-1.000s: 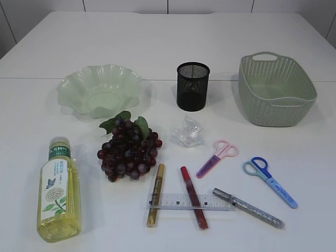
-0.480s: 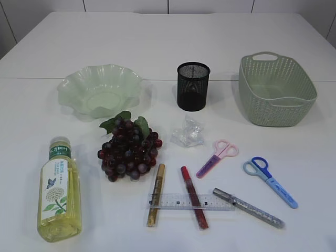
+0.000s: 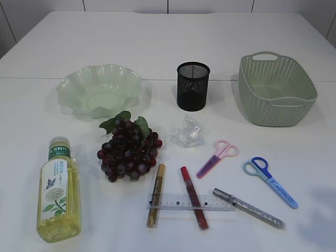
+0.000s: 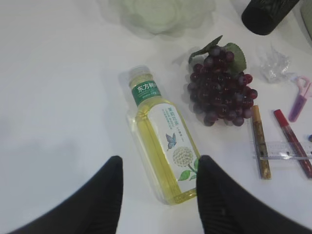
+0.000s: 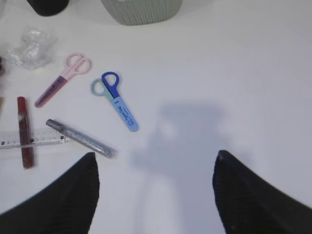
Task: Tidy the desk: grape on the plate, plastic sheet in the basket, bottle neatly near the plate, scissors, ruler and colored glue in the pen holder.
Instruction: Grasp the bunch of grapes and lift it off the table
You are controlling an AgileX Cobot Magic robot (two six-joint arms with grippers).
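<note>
The dark grape [image 3: 128, 149] bunch lies in front of the green wavy plate [image 3: 100, 92]. A bottle [image 3: 59, 191] of yellow drink lies flat at front left. The crumpled plastic sheet [image 3: 188, 132] sits below the black mesh pen holder [image 3: 192, 86]. Pink scissors [image 3: 218, 157] and blue scissors [image 3: 269, 181] lie right of centre. The clear ruler [image 3: 191, 202] crosses gold glue [image 3: 155, 194] and red glue [image 3: 193, 197]; silver glue [image 3: 248, 208] lies beside them. My left gripper [image 4: 160, 163] hangs part open in front of the bottle's [image 4: 163, 146] base. My right gripper [image 5: 156, 158] is open over bare table, right of the blue scissors [image 5: 117, 100].
The green woven basket [image 3: 275, 92] stands at back right. Neither arm shows in the exterior view. A faint shadow [image 3: 320, 210] falls on the white table at front right.
None of the objects has moved. A faint shadow has spread over the table's front right corner in the exterior view.
</note>
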